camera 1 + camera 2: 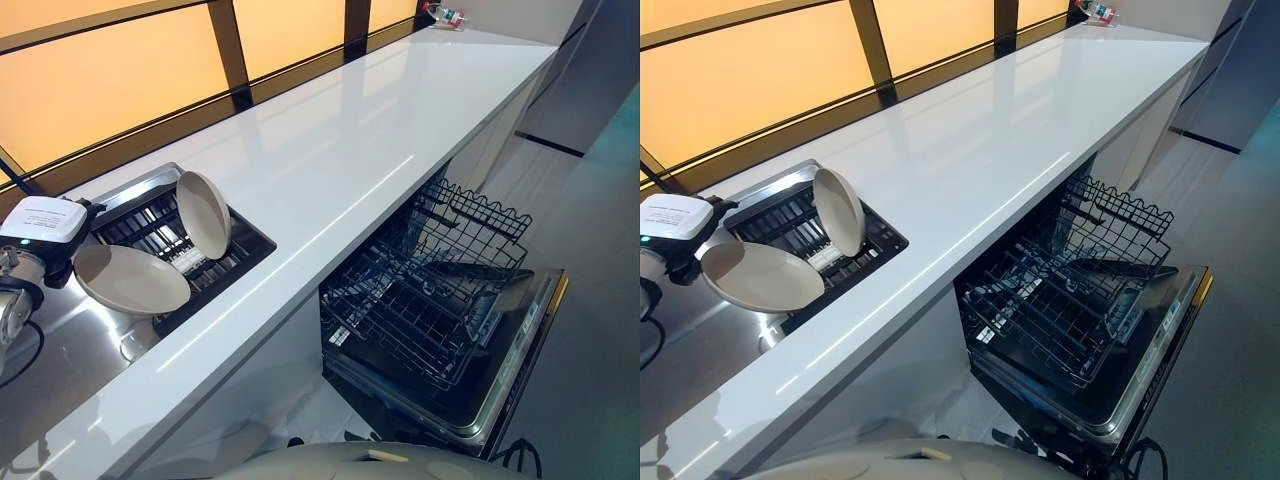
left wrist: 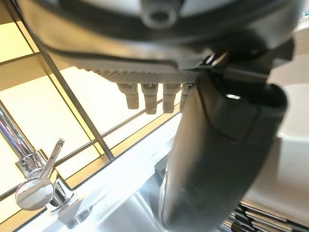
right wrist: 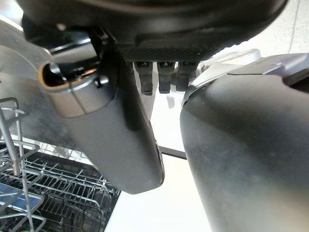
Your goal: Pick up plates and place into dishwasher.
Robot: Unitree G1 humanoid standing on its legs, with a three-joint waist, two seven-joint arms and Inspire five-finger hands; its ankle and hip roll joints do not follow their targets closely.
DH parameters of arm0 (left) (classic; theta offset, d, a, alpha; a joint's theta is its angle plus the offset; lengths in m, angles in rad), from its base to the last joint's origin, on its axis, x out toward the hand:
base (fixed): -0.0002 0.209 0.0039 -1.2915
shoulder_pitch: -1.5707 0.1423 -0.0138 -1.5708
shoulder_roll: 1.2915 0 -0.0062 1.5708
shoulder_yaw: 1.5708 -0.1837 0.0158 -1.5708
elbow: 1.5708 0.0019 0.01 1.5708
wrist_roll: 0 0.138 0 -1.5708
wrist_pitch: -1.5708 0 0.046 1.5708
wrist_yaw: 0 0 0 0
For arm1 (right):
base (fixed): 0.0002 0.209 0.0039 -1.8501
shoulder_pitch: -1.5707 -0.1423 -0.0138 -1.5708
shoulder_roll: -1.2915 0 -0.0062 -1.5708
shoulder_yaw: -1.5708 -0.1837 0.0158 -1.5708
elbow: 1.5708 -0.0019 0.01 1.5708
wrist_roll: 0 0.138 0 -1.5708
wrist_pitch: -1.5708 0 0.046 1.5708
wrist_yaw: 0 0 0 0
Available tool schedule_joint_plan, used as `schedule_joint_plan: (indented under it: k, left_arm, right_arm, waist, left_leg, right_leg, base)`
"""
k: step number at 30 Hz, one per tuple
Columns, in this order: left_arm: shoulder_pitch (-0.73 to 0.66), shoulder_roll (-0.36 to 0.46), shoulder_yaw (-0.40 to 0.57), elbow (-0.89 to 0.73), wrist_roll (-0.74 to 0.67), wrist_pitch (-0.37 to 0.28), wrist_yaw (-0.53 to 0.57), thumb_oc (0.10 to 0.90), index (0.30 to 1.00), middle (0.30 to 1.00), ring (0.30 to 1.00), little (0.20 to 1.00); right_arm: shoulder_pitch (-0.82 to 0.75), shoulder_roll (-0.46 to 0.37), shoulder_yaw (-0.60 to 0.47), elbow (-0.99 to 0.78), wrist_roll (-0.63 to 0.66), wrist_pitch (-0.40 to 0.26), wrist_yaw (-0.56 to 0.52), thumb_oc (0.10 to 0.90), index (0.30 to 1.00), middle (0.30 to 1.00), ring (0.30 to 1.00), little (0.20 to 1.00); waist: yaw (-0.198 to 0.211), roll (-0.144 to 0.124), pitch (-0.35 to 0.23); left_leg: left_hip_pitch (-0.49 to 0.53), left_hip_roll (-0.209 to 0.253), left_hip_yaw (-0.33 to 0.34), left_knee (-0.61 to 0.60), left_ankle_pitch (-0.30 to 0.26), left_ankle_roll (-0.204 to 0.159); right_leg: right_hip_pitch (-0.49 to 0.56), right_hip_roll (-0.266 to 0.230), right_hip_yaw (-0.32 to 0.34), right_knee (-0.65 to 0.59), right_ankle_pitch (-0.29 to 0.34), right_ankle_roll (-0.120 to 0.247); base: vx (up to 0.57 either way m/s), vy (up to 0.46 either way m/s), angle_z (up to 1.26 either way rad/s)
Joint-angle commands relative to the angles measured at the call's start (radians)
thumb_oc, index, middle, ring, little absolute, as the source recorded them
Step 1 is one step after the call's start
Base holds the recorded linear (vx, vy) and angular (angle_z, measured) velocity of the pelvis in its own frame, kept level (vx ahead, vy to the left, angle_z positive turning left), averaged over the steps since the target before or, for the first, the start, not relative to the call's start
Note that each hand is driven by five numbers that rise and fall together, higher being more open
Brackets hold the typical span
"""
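Dark and bulky, the left hand (image 1: pixel 45 262) sits at the sink's far-left side with a cream plate (image 1: pixel 130 279) close beside it; its fingers have not yet closed on the rim. Just beyond, a second plate (image 1: pixel 203 213) stands on edge in the black sink rack (image 1: pixel 240 250). The open dishwasher (image 1: pixel 520 340) lies well off to the right, below the white counter (image 1: pixel 340 150), so the plate must travel rightward and down. The right hand (image 3: pixel 159 72) hovers near the dishwasher rack (image 3: pixel 53 193), fingers relaxed, holding nothing.
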Motion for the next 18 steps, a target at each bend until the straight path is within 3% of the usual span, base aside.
schedule_joint_plan:
  k: [1, 6, 18]
  left_arm:
    - [-0.158, 0.138, 0.113, -0.018, -0.021, 0.065, 0.026, 0.800, 0.900, 0.900, 0.900, 0.900]
    - [-0.142, 0.142, 0.135, -0.020, -0.035, 0.035, 0.048, 0.800, 0.900, 0.900, 0.900, 0.900]
    - [-0.084, 0.116, 0.189, -0.084, -0.010, -0.145, 0.096, 0.800, 0.900, 0.900, 0.900, 0.900]
  right_arm:
    - [-0.030, -0.024, 0.015, 0.002, 0.007, 0.026, 0.008, 0.800, 0.900, 0.900, 0.900, 0.900]
    - [-0.030, -0.025, 0.019, 0.001, 0.004, 0.029, 0.006, 0.800, 0.900, 0.900, 0.900, 0.900]
    - [-0.029, -0.020, 0.020, 0.000, -0.013, 0.029, 0.004, 0.800, 0.900, 0.900, 0.900, 0.900]
  waist:
    - [-0.009, 0.074, 0.020]
    - [-0.005, 0.073, 0.018]
    - [0.010, 0.072, 0.015]
  left_leg:
    - [0.042, -0.058, 0.013, 0.008, -0.155, 0.026]
    - [0.040, -0.058, 0.010, 0.008, -0.154, 0.026]
    - [0.036, -0.060, -0.001, 0.008, -0.154, 0.025]
  right_leg:
    - [-0.023, 0.062, 0.009, 0.041, -0.057, 0.038]
    - [-0.024, 0.062, 0.007, 0.040, -0.058, 0.037]
    - [-0.022, 0.059, -0.004, 0.037, -0.058, 0.037]
  base:
    - [0.00, 0.000, 0.00]
    - [0.00, 0.000, 0.00]
    - [0.00, 0.000, 0.00]
